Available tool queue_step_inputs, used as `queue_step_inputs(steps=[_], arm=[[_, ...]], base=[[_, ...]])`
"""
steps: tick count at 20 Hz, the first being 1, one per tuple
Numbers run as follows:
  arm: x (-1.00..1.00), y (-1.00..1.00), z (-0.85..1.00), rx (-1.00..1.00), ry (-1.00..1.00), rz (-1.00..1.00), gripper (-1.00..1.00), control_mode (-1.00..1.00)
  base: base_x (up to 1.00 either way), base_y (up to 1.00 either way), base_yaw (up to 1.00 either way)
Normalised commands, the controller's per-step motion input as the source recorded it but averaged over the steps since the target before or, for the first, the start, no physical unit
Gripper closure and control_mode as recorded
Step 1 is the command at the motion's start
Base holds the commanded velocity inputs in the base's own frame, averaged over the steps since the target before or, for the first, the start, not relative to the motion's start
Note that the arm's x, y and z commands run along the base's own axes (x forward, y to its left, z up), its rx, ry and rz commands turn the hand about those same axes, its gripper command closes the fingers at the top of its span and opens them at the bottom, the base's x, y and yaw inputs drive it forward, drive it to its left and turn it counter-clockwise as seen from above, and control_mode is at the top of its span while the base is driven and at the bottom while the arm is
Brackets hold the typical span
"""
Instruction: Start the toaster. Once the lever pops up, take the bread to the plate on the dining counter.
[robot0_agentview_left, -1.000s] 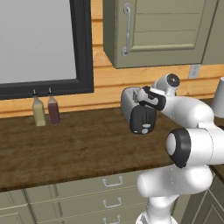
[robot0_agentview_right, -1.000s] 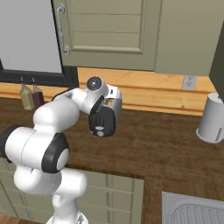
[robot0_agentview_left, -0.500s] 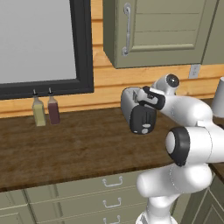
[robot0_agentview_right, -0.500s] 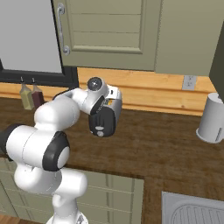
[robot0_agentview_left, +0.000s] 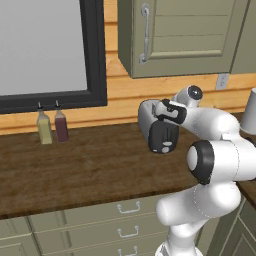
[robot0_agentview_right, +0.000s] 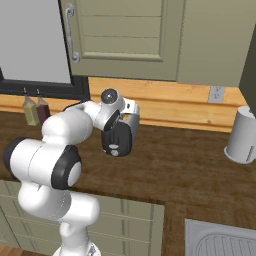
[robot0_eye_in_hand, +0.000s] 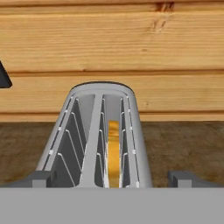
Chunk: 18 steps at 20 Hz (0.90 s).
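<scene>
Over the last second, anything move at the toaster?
Barely. The hand eased slightly toward the toaster's black end; nothing was grasped or released. The gripper hangs over the slots, fingers apart, with the bread sitting in the right slot. Toaster, the two bottles and the white jug stayed where they were.

Open desk (robot0_agentview_left: 85, 170) lies left of the toaster (robot0_agentview_left: 146, 117); two bottles (robot0_agentview_left: 52, 126) stand close together; wall cabinet (robot0_agentview_left: 185, 35) hangs overhead.
</scene>
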Motion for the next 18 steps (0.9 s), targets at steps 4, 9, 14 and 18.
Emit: queue_step_inputs(steps=[4,9,14,18], arm=[[0.01,0.00,-0.02,0.00,0.00,0.00,-1.00,-1.00],[0.00,0.00,0.00,0.00,0.00,0.00,-1.00,-1.00],[0.00,0.00,0.00,0.00,0.00,0.00,-1.00,-1.00],[0.00,0.00,0.00,0.00,0.00,0.00,-1.00,-1.00]], base=[[0.00,0.00,0.00],[0.00,0.00,0.00],[0.00,0.00,0.00],[0.00,0.00,0.00]])
